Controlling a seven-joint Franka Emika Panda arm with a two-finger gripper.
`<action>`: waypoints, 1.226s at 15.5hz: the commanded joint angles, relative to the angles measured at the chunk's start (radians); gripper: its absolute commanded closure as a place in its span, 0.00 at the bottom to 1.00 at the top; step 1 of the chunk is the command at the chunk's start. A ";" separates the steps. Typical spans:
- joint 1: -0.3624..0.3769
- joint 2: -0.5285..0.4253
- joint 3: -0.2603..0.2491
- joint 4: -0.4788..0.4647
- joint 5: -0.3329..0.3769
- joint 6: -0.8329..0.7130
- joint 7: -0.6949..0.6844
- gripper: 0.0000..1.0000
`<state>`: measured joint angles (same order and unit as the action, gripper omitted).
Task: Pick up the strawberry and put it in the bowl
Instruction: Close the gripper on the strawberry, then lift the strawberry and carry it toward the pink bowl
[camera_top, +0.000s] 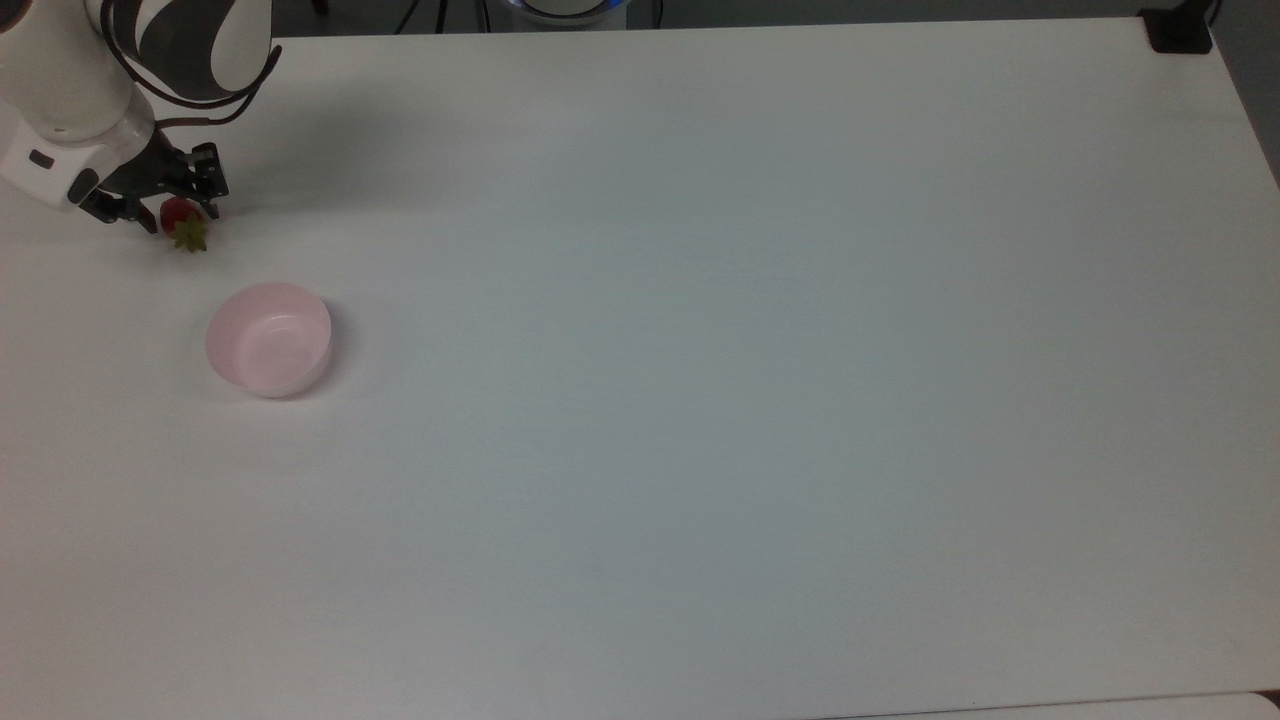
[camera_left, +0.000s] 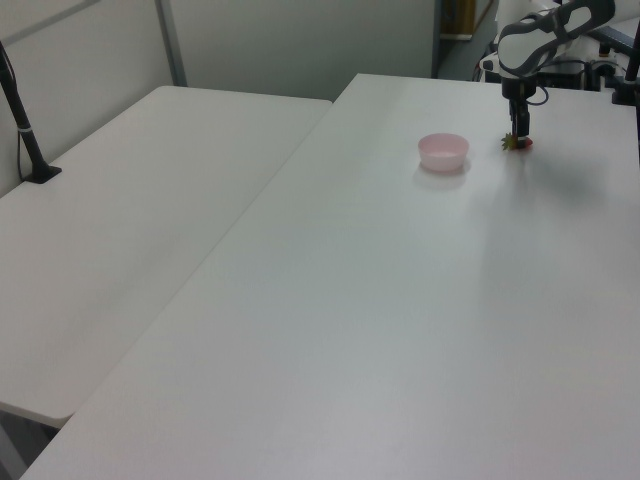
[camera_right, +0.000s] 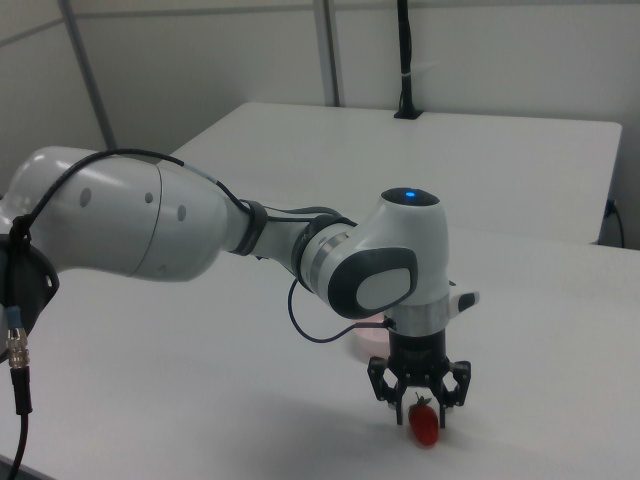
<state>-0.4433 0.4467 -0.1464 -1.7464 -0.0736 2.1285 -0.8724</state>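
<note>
At the top view's far left, the end effector (camera_top: 170, 207) straddles the strawberry (camera_top: 180, 220) on the tabletop (camera_top: 700, 350).
Fingers look spread, not pinching; I'd centre on the red body, squeeze gently, lift straight, then carry to the bowl (camera_top: 268, 338) nearby.

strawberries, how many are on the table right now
1. The strawberry lies near the top view's upper left corner, between the fingers of the gripper, above the pink bowl in the top view. The arm could hide a little table there.
</note>
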 joint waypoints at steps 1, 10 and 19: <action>0.008 -0.010 -0.005 -0.027 -0.014 0.028 0.023 0.47; 0.012 -0.040 -0.002 0.016 0.000 0.013 0.116 0.54; 0.162 -0.039 0.016 0.153 0.031 -0.010 0.489 0.49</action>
<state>-0.3407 0.4154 -0.1251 -1.5994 -0.0688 2.1329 -0.4903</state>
